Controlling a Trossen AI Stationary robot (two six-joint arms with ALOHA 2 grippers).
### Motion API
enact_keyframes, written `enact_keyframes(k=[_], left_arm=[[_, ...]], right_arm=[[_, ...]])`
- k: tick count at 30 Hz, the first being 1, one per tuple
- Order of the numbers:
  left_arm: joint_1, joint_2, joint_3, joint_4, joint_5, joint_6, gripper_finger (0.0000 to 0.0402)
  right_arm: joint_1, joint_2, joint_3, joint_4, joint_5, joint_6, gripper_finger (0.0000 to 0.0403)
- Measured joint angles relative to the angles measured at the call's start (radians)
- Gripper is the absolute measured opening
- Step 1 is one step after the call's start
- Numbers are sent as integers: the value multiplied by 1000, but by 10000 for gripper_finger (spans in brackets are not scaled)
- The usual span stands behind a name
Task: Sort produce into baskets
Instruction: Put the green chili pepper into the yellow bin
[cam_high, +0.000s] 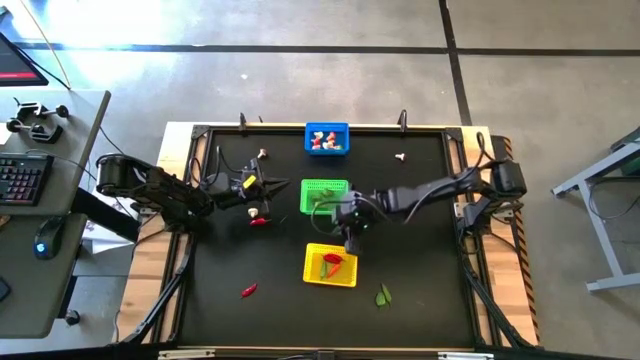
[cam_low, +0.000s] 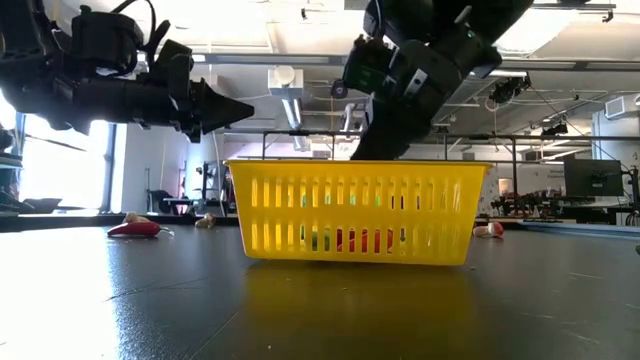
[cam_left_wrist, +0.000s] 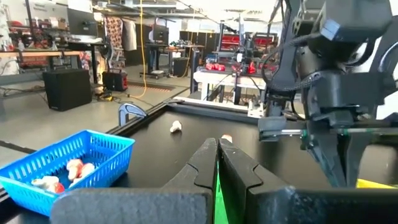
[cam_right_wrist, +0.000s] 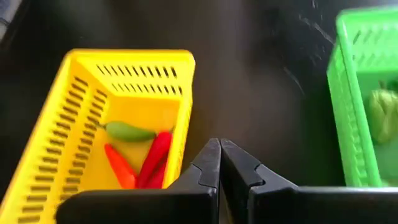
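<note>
On the black table (cam_high: 420, 260) three little baskets sit in a row, blue basket (cam_high: 327, 138), green basket (cam_high: 323, 195) and yellow basket (cam_high: 331, 265), with the right gripper (cam_high: 351, 243) just above the yellow one and the left gripper (cam_high: 272, 187) beside the green one.

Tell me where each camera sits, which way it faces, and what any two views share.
High: overhead, straight down on the table and both arms.
Low: tabletop height, facing the yellow basket; arms above.
Left wrist: behind the shut left gripper, toward the blue basket.
Right wrist: above the yellow basket; right gripper shut.
High, low and right wrist views share the yellow basket.
</note>
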Motion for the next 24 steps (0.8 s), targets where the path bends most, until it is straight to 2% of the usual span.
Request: enact_keyframes(k=[12, 19, 24], left_arm=[[-1, 0, 0, -8, 0, -1, 0], [-1, 0, 0, -28, 1, -16, 0], [-1, 0, 0, -32, 1, -16, 0]], right_arm=[[22, 69, -4, 47, -8, -27, 0], [47, 10, -3, 37, -15, -49, 0], [84, -80, -3, -81, 14, 15, 0]])
